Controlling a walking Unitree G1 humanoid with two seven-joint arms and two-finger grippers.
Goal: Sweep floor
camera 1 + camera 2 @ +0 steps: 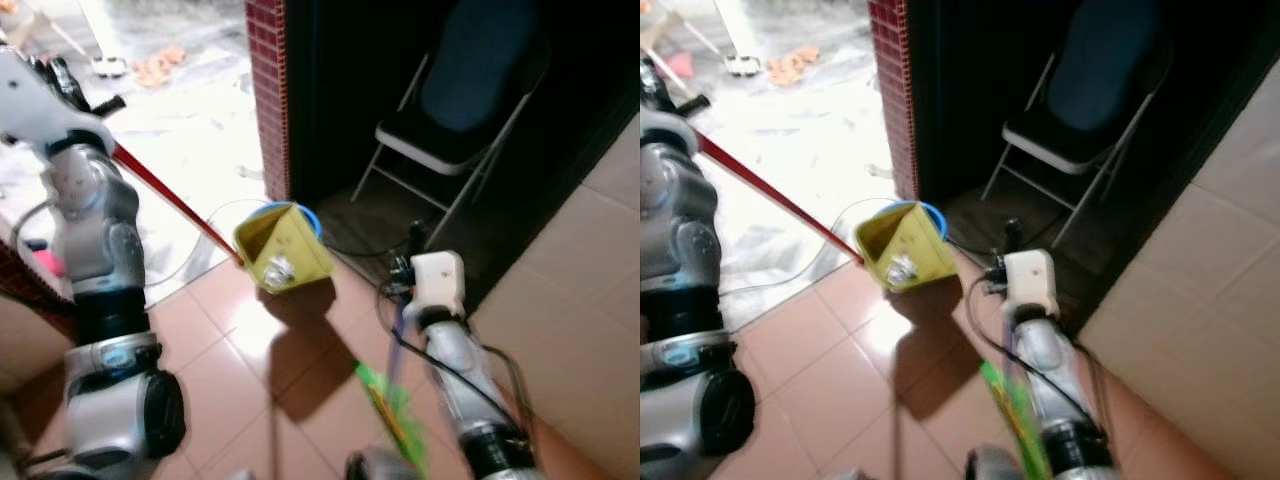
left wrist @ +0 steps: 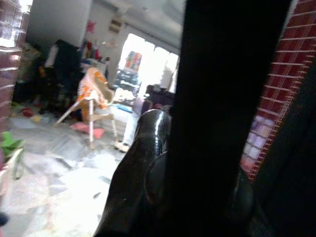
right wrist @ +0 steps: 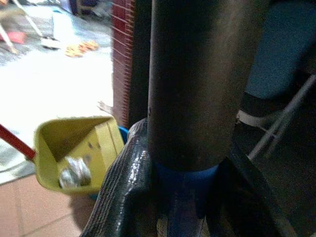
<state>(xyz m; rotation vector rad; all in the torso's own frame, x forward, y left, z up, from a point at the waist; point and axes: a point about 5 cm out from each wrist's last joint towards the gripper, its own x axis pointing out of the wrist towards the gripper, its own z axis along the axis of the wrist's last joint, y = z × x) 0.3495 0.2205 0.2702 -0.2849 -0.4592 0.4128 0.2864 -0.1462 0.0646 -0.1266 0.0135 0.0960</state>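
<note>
Closest to me, low in the head view, is my right arm with its white wrist block; my right gripper [image 3: 182, 197] is pressed around the broom handle [image 3: 190, 79], a dark pole with a blue section where my fingers [image 3: 121, 182] wrap it. Below the arm I see green bristles [image 1: 395, 415], blurred, which I take to be the broom head resting near the terracotta tiles [image 1: 250, 400]; I judge I must keep this pole firm and not let it twist in my grip.

A little further, in the middle, the yellow dustpan [image 1: 283, 252] hangs tilted, with its mouth turned up and toward me; some crumpled silvery litter [image 3: 74, 173] lies inside it. Its red handle [image 1: 165, 195] runs up and to my left, to my left gripper [image 1: 75, 90], raised high beside my shoulder. The left wrist view is too dark and near to show if those fingers are spread or pinching; I cannot tell.

The step, as I judge it, is to carry the collected litter without spilling; so I should hold the pan mouth upward and move slowly.

Behind the pan stands a red brick pillar [image 1: 266, 90]; a folding chair [image 1: 455, 110] waits in the dark corner, and beyond lies the bright cluttered floor [image 1: 170, 120].
</note>
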